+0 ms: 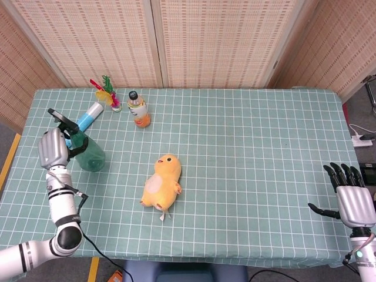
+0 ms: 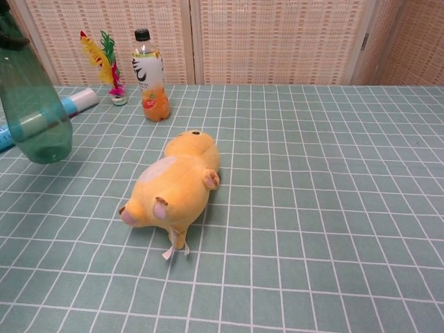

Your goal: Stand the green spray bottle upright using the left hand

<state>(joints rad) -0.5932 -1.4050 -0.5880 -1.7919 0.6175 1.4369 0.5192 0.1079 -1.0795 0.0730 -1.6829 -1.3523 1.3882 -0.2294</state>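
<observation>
The green spray bottle [image 1: 89, 155] is nearly upright at the table's left side, with its black trigger head [image 1: 63, 121] on top. My left hand [image 1: 51, 149] grips it near the neck from the left. In the chest view only the bottle's clear green body [image 2: 36, 111] shows at the left edge, leaning slightly. Only the hand's dark fingers are in that frame. Whether the base touches the cloth I cannot tell. My right hand [image 1: 354, 198] hovers by the table's right front edge, fingers spread, holding nothing.
A yellow plush duck [image 1: 162, 182] [image 2: 175, 184] lies mid-table. At the back left stand an orange drink bottle [image 1: 138, 110] [image 2: 151, 76] and a feather shuttlecock [image 1: 107, 93] [image 2: 103, 62]. A blue-white tube [image 1: 89, 115] [image 2: 75, 103] lies just behind the spray bottle.
</observation>
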